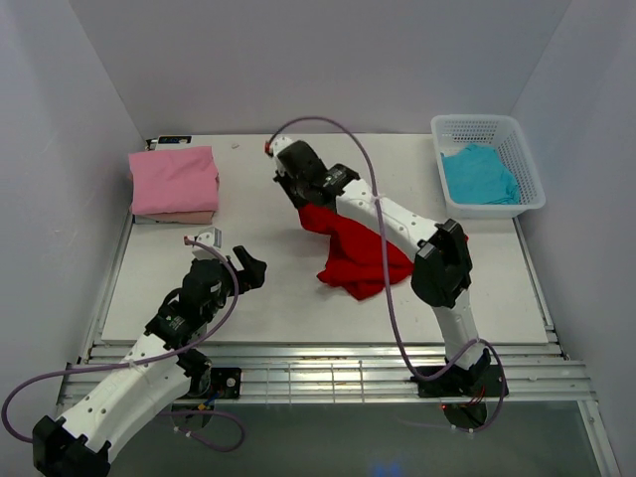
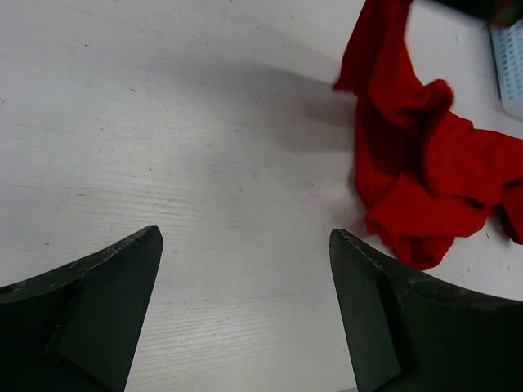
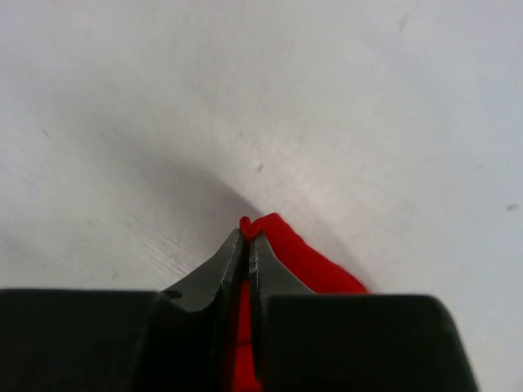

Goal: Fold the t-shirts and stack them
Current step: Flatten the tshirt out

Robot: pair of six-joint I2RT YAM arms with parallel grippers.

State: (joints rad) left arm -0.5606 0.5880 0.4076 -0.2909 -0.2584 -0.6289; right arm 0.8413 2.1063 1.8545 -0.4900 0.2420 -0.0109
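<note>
Black left gripper [image 1: 248,268] hangs nearest, jaws wide and empty, probably placed to take a second corner. Mid-table the red t-shirt [image 1: 358,256] sits crumpled, and the right gripper [image 3: 248,233] is pinched tight on its far edge, likely to spread it. Beyond, a pink t-shirt [image 1: 174,179] tops a beige t-shirt [image 1: 179,216]. The turquoise t-shirt [image 1: 479,174] waits in the white basket [image 1: 477,121]. No legible writing.

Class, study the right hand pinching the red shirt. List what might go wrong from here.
1. The right hand pinches only a thin edge of the red t-shirt; it may slip free when pulled.
2. The shirt lies bunched and the left hand is open, apart from it; a one-handed pull might drag the heap instead of spreading it.
</note>
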